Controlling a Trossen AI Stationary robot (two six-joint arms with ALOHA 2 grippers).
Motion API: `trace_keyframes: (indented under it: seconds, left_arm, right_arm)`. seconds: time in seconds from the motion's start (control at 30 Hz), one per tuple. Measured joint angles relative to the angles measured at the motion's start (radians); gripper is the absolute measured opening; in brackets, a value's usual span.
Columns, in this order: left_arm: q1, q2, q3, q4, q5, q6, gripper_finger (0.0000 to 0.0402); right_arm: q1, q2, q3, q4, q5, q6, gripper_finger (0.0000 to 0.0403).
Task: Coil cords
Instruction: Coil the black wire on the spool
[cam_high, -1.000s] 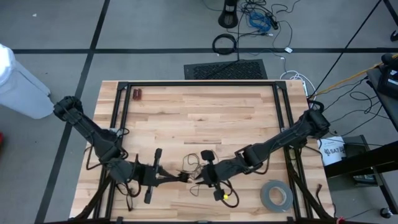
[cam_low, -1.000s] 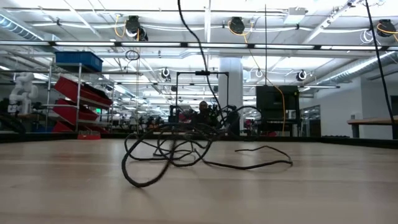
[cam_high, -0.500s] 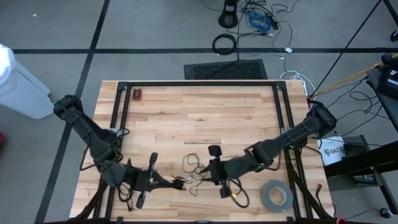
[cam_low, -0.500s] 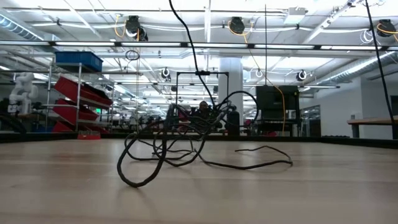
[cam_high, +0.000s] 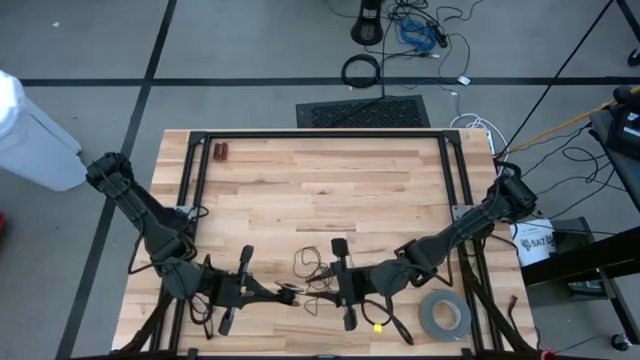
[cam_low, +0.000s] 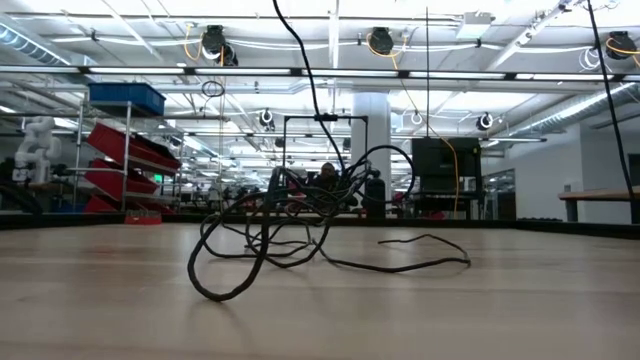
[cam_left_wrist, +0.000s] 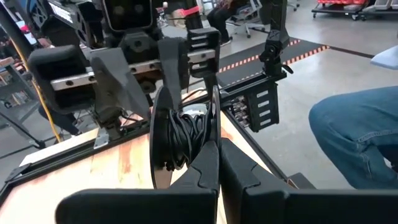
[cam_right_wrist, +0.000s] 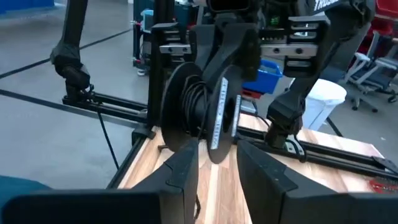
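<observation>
High view: your end effectors meet near the bench's front edge.
Left end effector pinches the cord reel's rim; right end effector stands spread.

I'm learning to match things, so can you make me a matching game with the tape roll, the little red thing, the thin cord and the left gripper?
1 grey tape roll
2 little red thing
3 thin black cord
4 left gripper

A at a table corner, left arm's side
B shut
C beside the right arm
D loose tangle mid-table

Pairs: 1-C, 2-A, 3-D, 4-B
</observation>
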Motion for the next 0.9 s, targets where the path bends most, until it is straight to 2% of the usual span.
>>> trace_keyframes:
  seconds: [0.13,0.9]
  left_arm:
    - [0.0,0.0,0.0,0.0,0.0,0.0,0.0]
    - [0.0,0.001,0.001,0.0,0.001,0.0,0.0]
  right_arm:
    - [0.0,-0.001,0.0,0.004,0.046,-0.005,0.0098]
    - [0.0,0.009,0.0,0.035,0.009,0.011,0.0098]
